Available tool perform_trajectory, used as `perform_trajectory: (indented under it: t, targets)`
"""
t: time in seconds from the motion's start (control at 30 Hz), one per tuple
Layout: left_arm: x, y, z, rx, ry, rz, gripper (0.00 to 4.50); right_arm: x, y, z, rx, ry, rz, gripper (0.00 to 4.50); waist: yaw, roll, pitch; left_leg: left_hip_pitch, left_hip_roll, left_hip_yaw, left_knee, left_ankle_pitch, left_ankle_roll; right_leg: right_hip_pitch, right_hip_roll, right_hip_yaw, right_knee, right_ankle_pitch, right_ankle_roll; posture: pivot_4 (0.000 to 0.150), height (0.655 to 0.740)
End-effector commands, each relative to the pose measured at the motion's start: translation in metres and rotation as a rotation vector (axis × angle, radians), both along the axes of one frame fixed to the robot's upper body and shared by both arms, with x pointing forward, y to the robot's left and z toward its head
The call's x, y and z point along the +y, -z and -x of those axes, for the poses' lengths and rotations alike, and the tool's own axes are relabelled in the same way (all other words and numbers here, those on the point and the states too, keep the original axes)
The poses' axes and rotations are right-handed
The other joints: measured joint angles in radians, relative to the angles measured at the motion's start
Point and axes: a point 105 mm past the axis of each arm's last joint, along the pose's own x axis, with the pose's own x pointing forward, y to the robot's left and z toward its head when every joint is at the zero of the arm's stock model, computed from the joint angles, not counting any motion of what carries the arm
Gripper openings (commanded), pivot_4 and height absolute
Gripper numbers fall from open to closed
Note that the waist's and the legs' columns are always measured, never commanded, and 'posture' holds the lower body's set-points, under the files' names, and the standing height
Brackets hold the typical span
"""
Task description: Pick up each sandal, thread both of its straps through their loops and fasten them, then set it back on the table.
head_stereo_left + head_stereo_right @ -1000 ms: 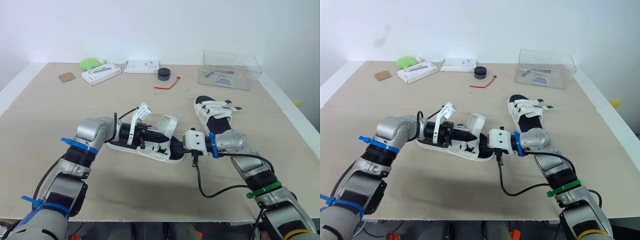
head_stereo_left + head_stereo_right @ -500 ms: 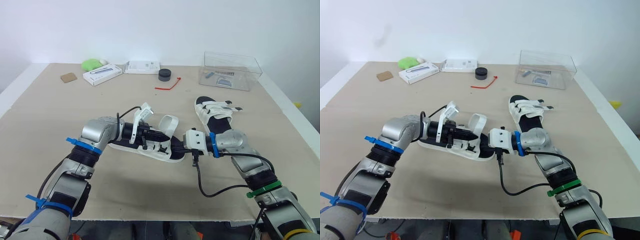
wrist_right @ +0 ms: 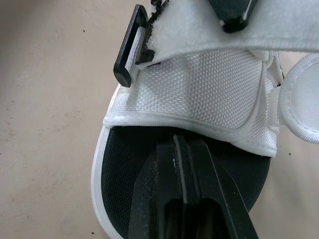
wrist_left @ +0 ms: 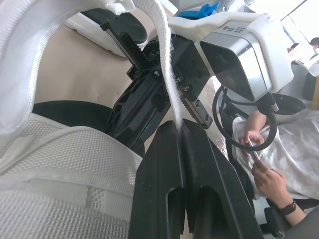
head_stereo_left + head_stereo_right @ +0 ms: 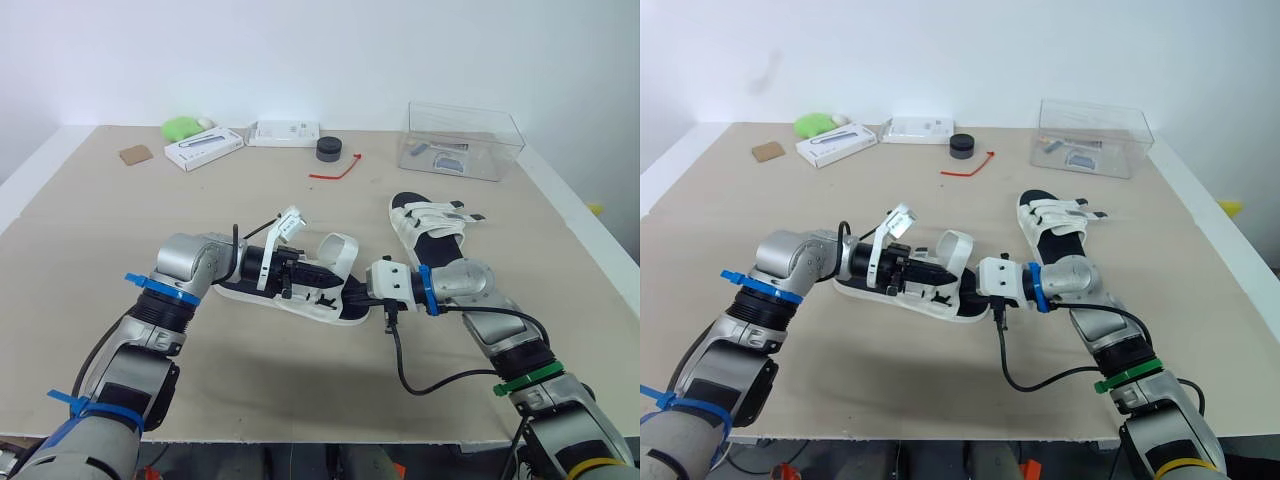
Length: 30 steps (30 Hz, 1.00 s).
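Half a second on, eased back slightly, left gripper (image 4: 180,127) clamped on white strap (image 4: 167,59), right gripper (image 3: 185,142) closed against sandal (image 3: 124,169) ahead; apparently through black loop (image 3: 125,55), fastening pending.

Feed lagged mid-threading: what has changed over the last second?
Very little. The left hand shifted slightly along the sandal and came back, still shut on the strap. The right hand stays shut over the sandal's black footbed. The other sandal has not moved.
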Motion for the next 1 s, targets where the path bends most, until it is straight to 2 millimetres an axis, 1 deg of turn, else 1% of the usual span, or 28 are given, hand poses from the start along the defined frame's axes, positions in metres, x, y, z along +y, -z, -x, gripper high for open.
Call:
perform_trajectory:
  t: [0.03,0.2,0.43,0.7,0.87,1.0]
  targets:
    - [0.0,-0.018,-0.001,-0.045,0.011,0.029,0.09,-0.016,0.027,0.002,0.077,0.043,0.108,0.0,0.0,0.0,0.0,0.0,0.0,0.0,0.0,0.0,0.0,0.0,0.0,0.0,0.0,0.0,0.0,0.15,0.74]
    - [0.001,-0.022,-0.003,-0.05,-0.004,0.044,0.09,-0.016,0.027,0.002,0.076,0.04,0.11,0.0,0.0,0.0,0.0,-0.001,0.0,0.0,0.0,0.0,0.0,-0.001,0.0,0.0,0.0,0.0,0.0,0.15,0.74]
    - [0.001,-0.024,-0.001,-0.043,0.0,0.059,0.09,-0.016,0.028,0.003,0.078,0.039,0.112,0.0,0.0,0.0,0.0,-0.001,0.0,0.0,0.0,0.0,0.0,-0.001,0.0,0.0,0.0,0.0,0.0,0.15,0.74]
    - [0.001,-0.015,0.008,-0.007,0.028,0.04,0.09,-0.016,0.028,0.002,0.078,0.042,0.115,0.0,-0.001,0.0,0.0,-0.001,0.0,0.0,0.0,0.0,0.0,-0.001,0.0,0.0,0.0,0.0,0.0,0.15,0.74]
    - [0.001,-0.01,0.008,0.007,0.019,0.025,0.09,-0.018,0.029,0.002,0.083,0.043,0.122,0.0,-0.001,0.0,0.0,-0.001,0.0,0.0,0.0,0.0,0.0,-0.001,0.0,0.0,0.0,0.0,0.0,0.15,0.74]
    - [0.003,-0.008,0.002,0.006,-0.009,0.022,0.09,-0.018,0.03,0.003,0.085,0.042,0.124,0.0,-0.001,0.0,0.0,-0.001,0.0,0.0,0.0,0.0,0.0,-0.001,0.0,0.0,0.0,0.0,0.0,0.15,0.74]
